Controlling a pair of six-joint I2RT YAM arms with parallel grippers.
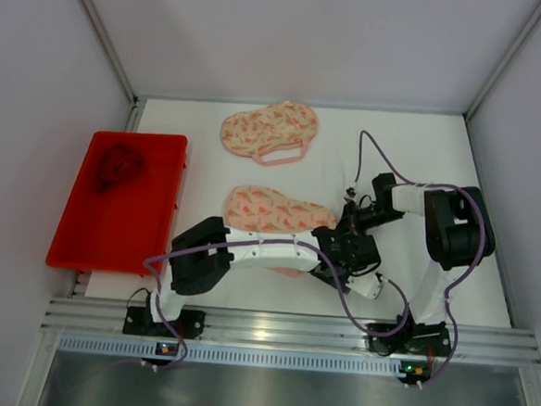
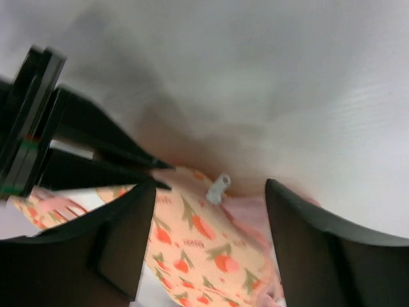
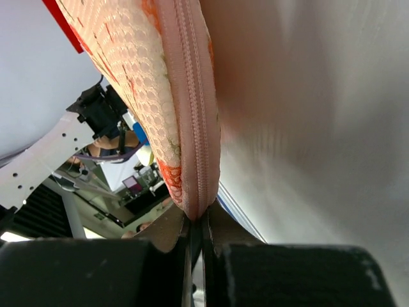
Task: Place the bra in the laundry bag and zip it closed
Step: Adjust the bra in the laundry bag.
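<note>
White links and black joints of the left arm (image 1: 276, 250) run from its base at the near-left edge low across the white table (image 1: 396, 137) toward the middle, the forearm almost level. The right arm (image 1: 454, 230) rises from its near-right base, folds at a black elbow, and reaches back leftward, so both wrists meet over the same spot.

There the floral peach mesh laundry bag (image 1: 270, 210) lies in the middle of the table; its near-right end is covered by the two wrists. The left gripper (image 2: 209, 195) stands with its fingers spread apart over the bag's end, a small white zipper pull (image 2: 218, 188) between them and untouched. The right gripper (image 3: 195, 224) is clamped tight on the bag's edge, the pink zipper tape (image 3: 192, 96) running straight down into its closed fingers. What lies inside the bag cannot be made out, and how far the zipper is closed is hidden.

Further left sits a red plastic tray (image 1: 102, 228) holding a dark red crumpled cloth (image 1: 118, 166), too blurred to name. At the far side lies a second floral piece with a pink loop (image 1: 268, 129), well apart from the grippers.
</note>
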